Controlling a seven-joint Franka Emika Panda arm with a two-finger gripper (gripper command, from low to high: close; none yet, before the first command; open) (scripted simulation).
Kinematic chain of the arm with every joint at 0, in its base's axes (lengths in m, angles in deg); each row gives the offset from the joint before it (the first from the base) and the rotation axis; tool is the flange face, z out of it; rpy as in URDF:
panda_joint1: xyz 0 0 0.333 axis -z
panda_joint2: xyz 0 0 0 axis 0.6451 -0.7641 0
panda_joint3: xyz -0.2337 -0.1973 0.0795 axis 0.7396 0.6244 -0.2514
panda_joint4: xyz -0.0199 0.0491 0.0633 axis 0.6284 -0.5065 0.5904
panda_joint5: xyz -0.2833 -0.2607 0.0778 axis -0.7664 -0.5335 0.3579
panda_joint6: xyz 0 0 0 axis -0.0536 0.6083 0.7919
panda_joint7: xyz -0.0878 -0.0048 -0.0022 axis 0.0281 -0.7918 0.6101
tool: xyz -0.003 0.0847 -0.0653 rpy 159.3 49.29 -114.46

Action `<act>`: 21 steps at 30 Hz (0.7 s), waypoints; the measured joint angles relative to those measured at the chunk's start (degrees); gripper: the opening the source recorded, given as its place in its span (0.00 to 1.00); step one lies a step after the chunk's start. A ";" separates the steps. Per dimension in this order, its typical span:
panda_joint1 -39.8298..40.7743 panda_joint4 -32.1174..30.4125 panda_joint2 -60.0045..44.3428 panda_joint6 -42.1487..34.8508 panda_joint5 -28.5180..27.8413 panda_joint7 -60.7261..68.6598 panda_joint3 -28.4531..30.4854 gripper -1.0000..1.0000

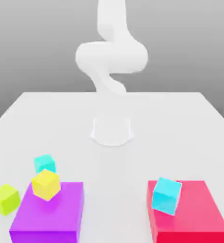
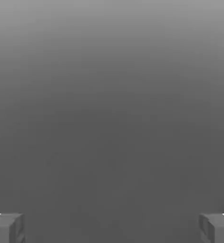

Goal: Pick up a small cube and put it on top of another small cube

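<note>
While the white robot arm [image 1: 111, 57] rises in a curl from its round base [image 1: 112, 130] at the middle of the white table [image 1: 180, 123], the small lime cube [image 1: 5, 198] sits on the tabletop at the exterior view's far left, just beside the near-left edge of the big purple block [image 1: 49, 213] and apart from the arm. A golden-yellow cube [image 1: 45, 184] rests tilted on the purple block's back corner, and a cyan cube [image 1: 44, 163] lies on the table just behind it. On the exterior view's right, a second cyan cube [image 1: 166, 195] stands tilted against the back-left corner of the large red block [image 1: 194, 213]; whether it sits on the block or leans on it cannot be told. In the hand view, the gripper [image 2: 112, 228] has its two grey fingertips [image 2: 7, 228] spread to the opposite edges of the picture, jaws wide apart with nothing between them, against a plain grey background. The lime cube lies untouched, on no other cube.
</note>
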 joint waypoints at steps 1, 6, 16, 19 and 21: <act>0.40 -0.35 -2.24 0.87 0.06 0.24 0.92 0.50; 2.37 -2.02 -12.69 4.95 0.77 1.66 5.36 0.50; 6.64 -5.28 -33.45 12.94 4.84 6.38 14.15 0.50; 9.71 -6.23 -39.83 15.28 6.96 8.44 15.91 0.50; 11.68 -6.86 -44.08 16.82 8.36 9.80 16.37 0.50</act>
